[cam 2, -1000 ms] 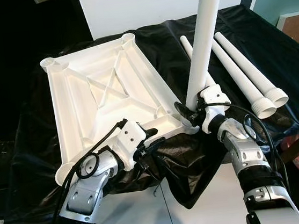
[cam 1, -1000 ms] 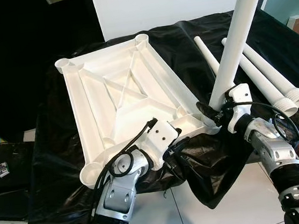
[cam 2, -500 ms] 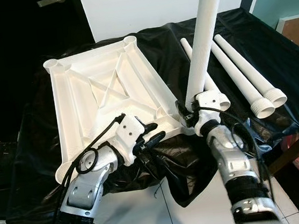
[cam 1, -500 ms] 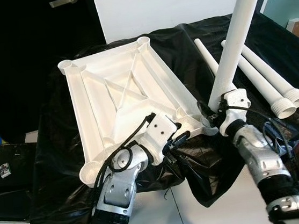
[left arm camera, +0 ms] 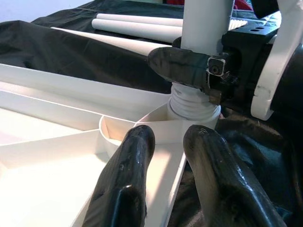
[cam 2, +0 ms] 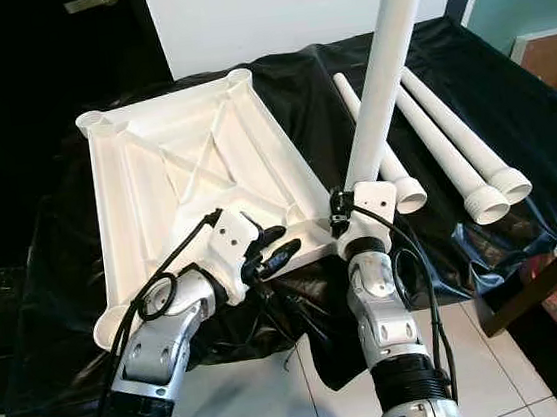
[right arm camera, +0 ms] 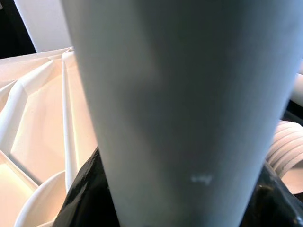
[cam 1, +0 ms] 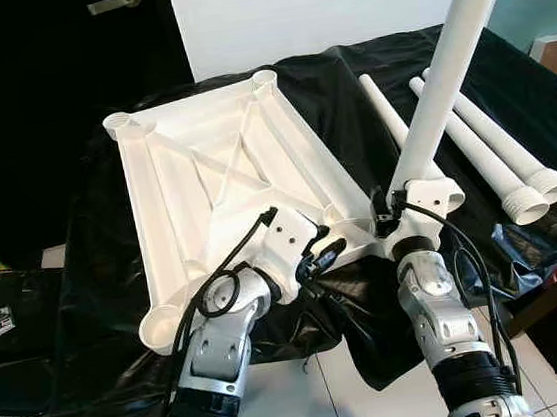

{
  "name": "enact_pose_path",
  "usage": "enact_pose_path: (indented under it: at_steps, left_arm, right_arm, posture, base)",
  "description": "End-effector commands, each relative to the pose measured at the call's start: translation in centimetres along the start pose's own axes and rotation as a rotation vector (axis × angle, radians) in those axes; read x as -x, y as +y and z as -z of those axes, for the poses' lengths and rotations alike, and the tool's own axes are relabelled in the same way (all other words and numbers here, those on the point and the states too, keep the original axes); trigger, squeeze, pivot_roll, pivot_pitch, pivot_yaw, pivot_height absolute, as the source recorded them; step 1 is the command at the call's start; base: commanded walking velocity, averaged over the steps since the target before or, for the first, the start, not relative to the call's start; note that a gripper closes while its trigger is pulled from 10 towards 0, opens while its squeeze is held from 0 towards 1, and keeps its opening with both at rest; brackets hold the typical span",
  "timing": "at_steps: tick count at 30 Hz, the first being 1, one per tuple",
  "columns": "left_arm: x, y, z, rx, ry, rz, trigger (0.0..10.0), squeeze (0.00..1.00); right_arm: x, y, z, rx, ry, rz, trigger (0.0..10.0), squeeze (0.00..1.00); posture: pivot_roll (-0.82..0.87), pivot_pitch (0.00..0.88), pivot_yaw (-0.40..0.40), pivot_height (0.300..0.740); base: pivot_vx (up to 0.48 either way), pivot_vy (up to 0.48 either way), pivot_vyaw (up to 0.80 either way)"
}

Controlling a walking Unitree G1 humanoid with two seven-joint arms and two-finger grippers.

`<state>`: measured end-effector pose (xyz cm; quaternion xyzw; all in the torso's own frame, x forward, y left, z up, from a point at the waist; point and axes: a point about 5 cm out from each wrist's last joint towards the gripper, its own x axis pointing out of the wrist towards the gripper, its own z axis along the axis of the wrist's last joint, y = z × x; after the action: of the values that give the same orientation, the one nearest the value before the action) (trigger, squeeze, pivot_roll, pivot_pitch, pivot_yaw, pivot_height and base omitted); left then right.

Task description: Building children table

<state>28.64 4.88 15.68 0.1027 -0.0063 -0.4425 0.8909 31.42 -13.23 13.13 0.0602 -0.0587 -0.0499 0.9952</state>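
Plastic looked light, stiff and slick: the right end effector (cam 2: 344,213) clamped the white table leg (cam 1: 449,68) low by its threaded end at the upturned table top's (cam 1: 206,192) corner socket, while the left end effector (cam 2: 269,255), fingers narrowly parted, hovered over its rim.

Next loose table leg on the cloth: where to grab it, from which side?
Take the nearest loose leg mid-shaft, coming from above with the fingers across its width. It lies flat on the black cloth, round and smooth, apart from two more legs, so there is side room. Avoid the threaded end, which has to enter a tabletop socket.
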Motion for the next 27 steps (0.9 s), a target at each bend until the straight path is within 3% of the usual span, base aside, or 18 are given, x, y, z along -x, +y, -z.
enact_pose_path:
  at_steps: [1,7,11,20,26,27]
  left_arm:
    - [0.0,0.7,0.2,0.016,0.009,-0.134,10.0,0.00]
    - [0.7,0.6,0.5,0.071,0.007,-0.124,10.0,0.00]
    - [0.7,0.6,0.7,0.024,0.022,-0.145,10.0,0.00]
    - [0.7,0.6,0.8,0.023,0.023,-0.158,10.0,0.00]
    - [1.1,1.5,0.8,-0.008,0.015,-0.199,10.0,0.00]
    - [1.1,1.7,0.8,-0.017,0.015,-0.205,10.0,0.00]
  right_arm:
    - [1.0,0.3,2.2,-0.057,0.115,0.004,10.0,0.00]
    - [1.0,-0.2,2.0,-0.021,0.091,0.049,10.0,0.00]
    - [1.0,-0.3,1.9,-0.004,0.084,0.051,10.0,0.00]
    - [0.9,-0.6,1.7,0.030,0.068,0.045,10.0,0.00]
    - [0.6,-1.0,1.5,0.020,0.064,0.055,10.0,0.00]
    - [0.6,-1.0,1.5,0.018,0.063,0.055,10.0,0.57]
  posture:
    - [-0.06,0.050,0.025,0.740]
    - [-0.05,0.039,0.024,0.740]
    - [-0.05,0.041,0.024,0.740]
    - [-0.05,0.041,0.015,0.740]
    - [-0.06,0.045,0.016,0.740]
    - [-0.06,0.048,0.014,0.740]
  base:
    - [0.000,0.000,0.00]
    - [0.000,0.000,0.00]
    - [0.000,0.000,0.00]
    - [0.000,0.000,0.00]
    - [0.000,0.000,0.00]
    - [0.000,0.000,0.00]
